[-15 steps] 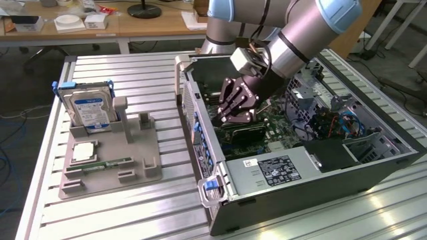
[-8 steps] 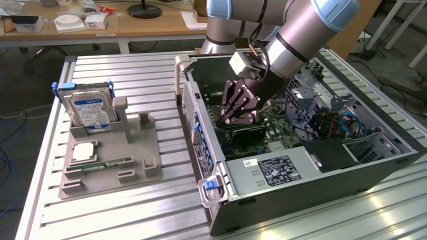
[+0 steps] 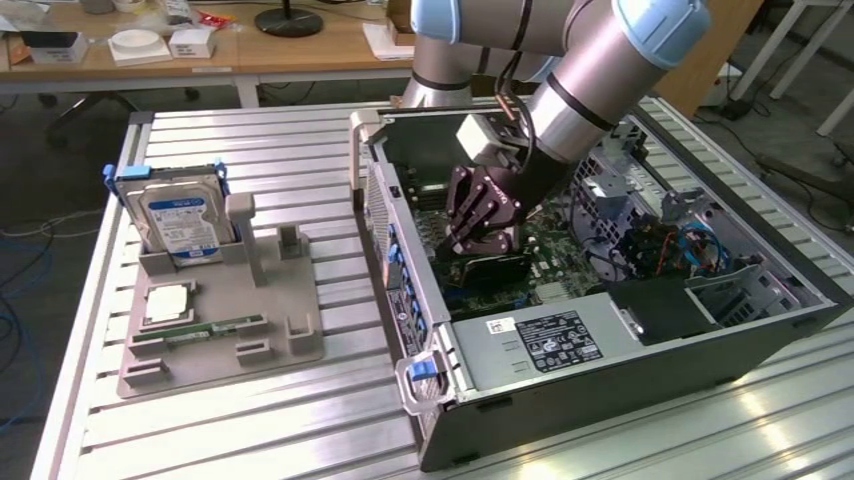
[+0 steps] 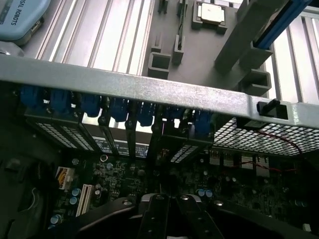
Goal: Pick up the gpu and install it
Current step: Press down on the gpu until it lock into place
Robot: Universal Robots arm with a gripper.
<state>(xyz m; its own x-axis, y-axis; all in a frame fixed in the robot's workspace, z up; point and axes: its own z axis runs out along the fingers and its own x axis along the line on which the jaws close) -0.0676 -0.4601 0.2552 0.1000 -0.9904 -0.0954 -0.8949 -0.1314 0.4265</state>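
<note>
Silver-grey tubular arm (image 3: 607, 85), pale blue joint caps, black tool (image 3: 483, 215) (linkage fingers), perhaps cables alongside

The computer case (image 3: 627, 340) lay open on the table (image 3: 267, 420), with the parts holder (image 3: 220, 320) beside it toward the exterior view's left. A hard drive (image 3: 180, 215) stood in that holder. The gripper (image 3: 481, 240) reached inside the case, over the motherboard (image 3: 554, 255).
</note>
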